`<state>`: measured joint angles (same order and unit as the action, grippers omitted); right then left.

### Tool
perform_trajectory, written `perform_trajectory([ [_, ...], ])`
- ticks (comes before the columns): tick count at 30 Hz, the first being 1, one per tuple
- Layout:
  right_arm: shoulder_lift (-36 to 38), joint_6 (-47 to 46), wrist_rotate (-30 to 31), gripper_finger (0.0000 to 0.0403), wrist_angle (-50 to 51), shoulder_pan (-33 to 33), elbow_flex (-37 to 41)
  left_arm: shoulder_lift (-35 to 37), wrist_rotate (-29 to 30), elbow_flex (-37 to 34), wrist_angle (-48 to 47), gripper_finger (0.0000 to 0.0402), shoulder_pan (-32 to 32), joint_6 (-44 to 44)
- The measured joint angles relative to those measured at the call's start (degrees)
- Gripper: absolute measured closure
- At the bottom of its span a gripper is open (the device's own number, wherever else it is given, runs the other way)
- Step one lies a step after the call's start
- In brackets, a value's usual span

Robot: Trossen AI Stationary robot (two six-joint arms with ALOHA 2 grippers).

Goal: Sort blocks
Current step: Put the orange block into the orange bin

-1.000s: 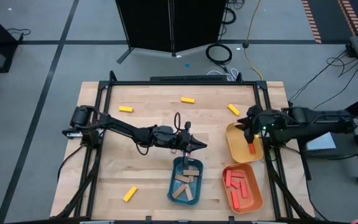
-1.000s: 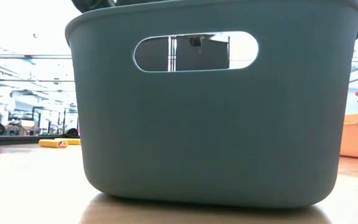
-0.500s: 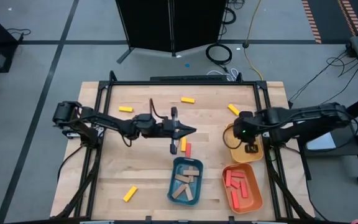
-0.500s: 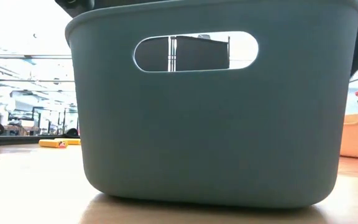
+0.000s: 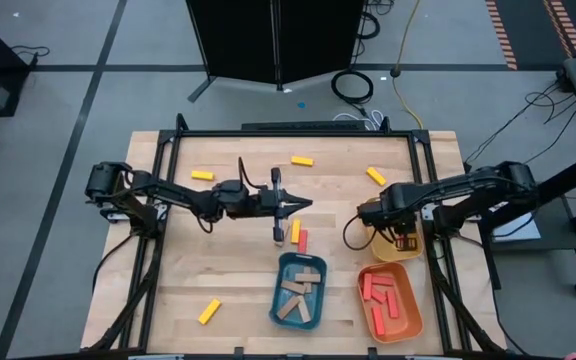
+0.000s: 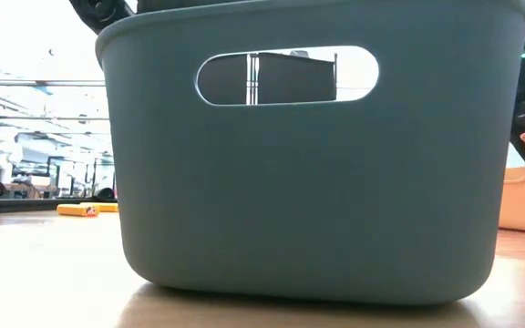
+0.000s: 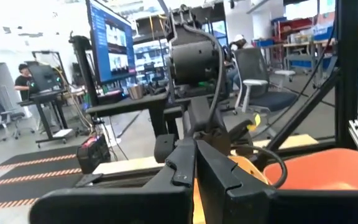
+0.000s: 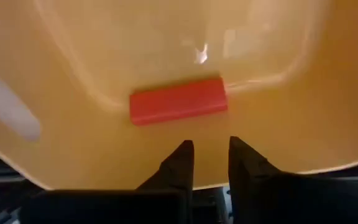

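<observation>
The red block [image 8: 178, 101] is seen lying flat in the yellow tray [image 8: 291, 124], just ahead of the right claw [image 8: 209, 155] and clear of its tips; the claw is nearly closed, a slim gap shown, nothing held. If not removed, the block would be mis-sorted, other reds being in the orange tray [image 5: 390, 266]; so narrow a gap could not straddle it. The left claw [image 5: 306, 207], shut, is held over mid-table

Robotics lab or workshop: large monitor [image 7: 112, 42] on stand, office chairs [image 7: 261, 78], person [image 7: 25, 73] at a desk, striped floor tape [image 5: 506, 32] (hazard-style), loose cables [image 5: 353, 85].
</observation>
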<state>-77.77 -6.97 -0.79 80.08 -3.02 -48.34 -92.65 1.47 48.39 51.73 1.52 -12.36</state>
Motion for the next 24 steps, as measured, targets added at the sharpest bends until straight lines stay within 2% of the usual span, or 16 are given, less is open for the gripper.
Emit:
perform_trajectory([
  [4,0.2,2.6,-1.3,0.0365,-0.6,-0.5,0.0,0.0,-0.1,0.0,0.3,0.0389,0.0,0.0],
  [11,0.5,3.4,-2.2,0.0278,-1.3,-3.1,0.8,0.0,-0.2,0.0,1.0,0.0389,0.0,0.3],
  [14,0.5,1.2,-0.1,0.0262,-1.8,-3.9,1.3,0.0,-0.3,0.0,1.1,0.0389,0.0,1.1],
  [17,0.5,-0.9,2.0,0.0275,-3.1,-4.4,1.5,0.0,-0.3,0.0,1.5,0.0389,0.0,1.1],
  [24,0.5,-3.7,0.8,0.0343,-6.9,-7.2,7.3,0.0,-0.3,0.0,1.4,0.0389,0.0,1.5],
])
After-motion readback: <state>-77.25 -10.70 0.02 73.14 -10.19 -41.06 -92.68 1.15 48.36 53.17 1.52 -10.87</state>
